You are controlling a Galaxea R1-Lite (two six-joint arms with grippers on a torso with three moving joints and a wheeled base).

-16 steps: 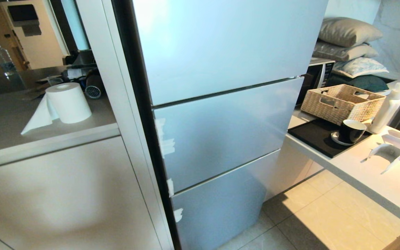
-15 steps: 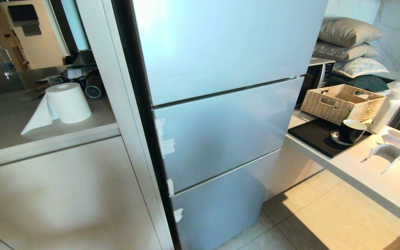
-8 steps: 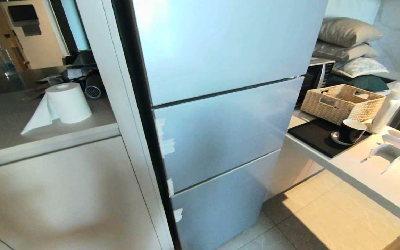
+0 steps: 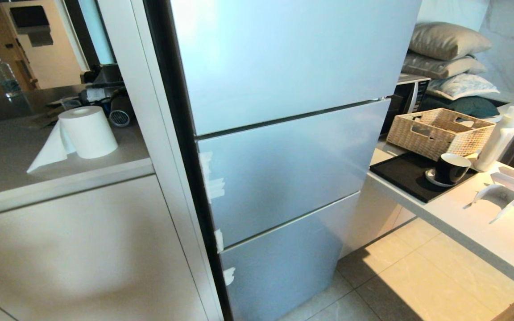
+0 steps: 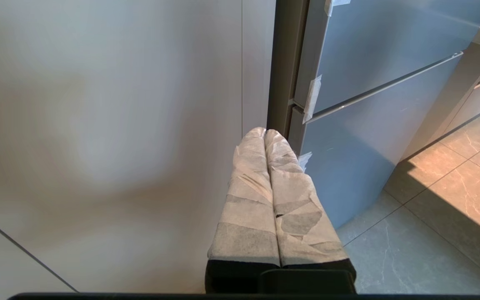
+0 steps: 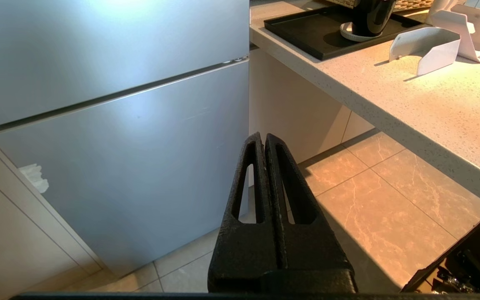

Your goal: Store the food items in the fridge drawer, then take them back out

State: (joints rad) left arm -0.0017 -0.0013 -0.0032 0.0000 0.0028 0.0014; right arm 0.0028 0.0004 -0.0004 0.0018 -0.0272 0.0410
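Pale floor tiles (image 4: 422, 285) are catching warm light to the right of a tall silver fridge (image 4: 283, 169), which is standing shut with its three door fronts closed and scraps of white tape (image 4: 212, 183) sticking along its left edge. Nothing is differing from the earlier head views: fridge, counters and everything on them are sitting in the same places, and neither arm is showing there. On the left, a grey counter (image 4: 7, 151) is carrying a roll of paper towel (image 4: 88, 131) near its front edge, with a clear bottle (image 4: 3, 76) far back. On the right, a light speckled counter (image 4: 498, 240) is carrying a black tray (image 4: 402, 176) at the end nearest the fridge, a dark cup (image 4: 451, 168) on a saucer on that tray, a woven basket (image 4: 440, 131) behind it, a white bottle (image 4: 500, 138) beside the basket and a white stand (image 4: 504, 189) near the front edge; cushions (image 4: 446, 49) are piling up behind. The left gripper (image 5: 265, 132), its tape-wrapped fingers (image 5: 248, 200) pressing together on nothing, is hanging low in front of the white cabinet panel (image 5: 106, 125) beside the fridge's lower left corner. The right gripper (image 6: 263, 136), its black fingers (image 6: 294, 200) also pressing together and empty, is hanging low before the fridge's lower right corner, beneath the speckled counter's edge. The food items and the fridge drawer are showing in no view.
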